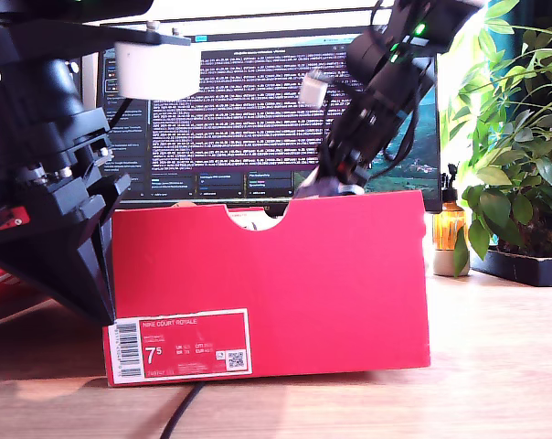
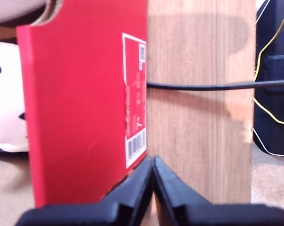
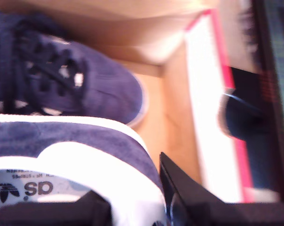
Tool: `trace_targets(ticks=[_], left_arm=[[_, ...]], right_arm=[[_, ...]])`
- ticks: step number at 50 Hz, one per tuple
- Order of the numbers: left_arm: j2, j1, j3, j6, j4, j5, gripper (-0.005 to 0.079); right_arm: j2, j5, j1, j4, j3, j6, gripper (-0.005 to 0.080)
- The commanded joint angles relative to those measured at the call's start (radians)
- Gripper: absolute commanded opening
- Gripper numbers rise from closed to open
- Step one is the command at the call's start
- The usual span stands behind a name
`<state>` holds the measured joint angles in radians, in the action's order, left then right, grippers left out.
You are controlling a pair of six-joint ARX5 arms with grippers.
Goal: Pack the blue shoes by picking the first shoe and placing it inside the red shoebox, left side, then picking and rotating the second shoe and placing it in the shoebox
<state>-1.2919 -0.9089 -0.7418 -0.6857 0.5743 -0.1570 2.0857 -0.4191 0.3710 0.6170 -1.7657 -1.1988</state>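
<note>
My second pincer (image 3: 132,207) was down inside the red Nike shoebox (image 1: 331,274), and its jaws were clamped on the rear of one navy suede sneaker (image 3: 71,150), with the white Adidas-printed tongue directly beneath the camera and one black finger (image 3: 184,188) pressed against the shoe's side. Just ahead of that pincer lay the other navy sneaker (image 3: 71,84), laces up, its toe resting on the box's cardboard floor close to the far inner wall. So I judged the first shoe already packed and the second shoe inside the box walls but not yet let go; whether its sole had reached the floor I could not tell, nor whether its heel-to-toe turn was finished. My first pincer (image 2: 153,165) had its jaws pressed together with nothing between them. It hung outside the box, close to the labelled end wall, with the white barcode label (image 2: 135,101) just in front of its tips and a black cable (image 2: 203,86) crossing the wooden tabletop (image 2: 198,141) beyond them. What I judged was left: settle the held shoe, open, and lift clear.
</note>
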Motion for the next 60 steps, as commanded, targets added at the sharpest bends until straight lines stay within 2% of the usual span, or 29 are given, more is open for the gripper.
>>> trace_targets(ticks=[1,17,24,27,32,35,44,53,60], left_arm=[[-0.011,-0.001,0.006,-0.003,-0.004,-0.001,-0.0019],[-0.011,-0.001,0.006,-0.003,0.0,-0.001,-0.0019],[-0.011,-0.001,0.006,-0.003,0.0,-0.001,-0.0019],[-0.011,-0.001,0.006,-0.003,0.0,-0.001,-0.0019],[-0.011,-0.001,0.006,-0.003,0.0,-0.001,-0.0019],[-0.011,-0.001,0.006,-0.003,0.0,-0.001,-0.0019],[-0.011,-0.001,0.006,-0.003,0.0,0.0,-0.0019],[-0.011,-0.001,0.006,-0.003,-0.003,0.0,-0.0019],[-0.011,-0.001,0.006,-0.003,-0.003,0.001,-0.0019]], right_arm=[[0.04,-0.009,0.016,0.005,-0.015,0.003,-0.001],[0.07,0.126,0.026,0.005,-0.015,-0.006,-0.001],[0.07,0.134,0.031,0.009,-0.015,-0.002,0.0],[0.07,0.139,0.04,0.008,-0.015,-0.001,0.0068],[0.07,0.142,0.052,0.002,-0.015,-0.001,0.0318],[0.07,0.143,0.058,-0.002,-0.015,-0.001,0.0396],[0.069,0.224,0.074,-0.004,-0.016,-0.002,0.0399],[0.058,0.372,0.092,0.017,-0.017,-0.002,0.0395],[0.023,0.377,0.098,0.031,-0.017,-0.002,0.0373]])
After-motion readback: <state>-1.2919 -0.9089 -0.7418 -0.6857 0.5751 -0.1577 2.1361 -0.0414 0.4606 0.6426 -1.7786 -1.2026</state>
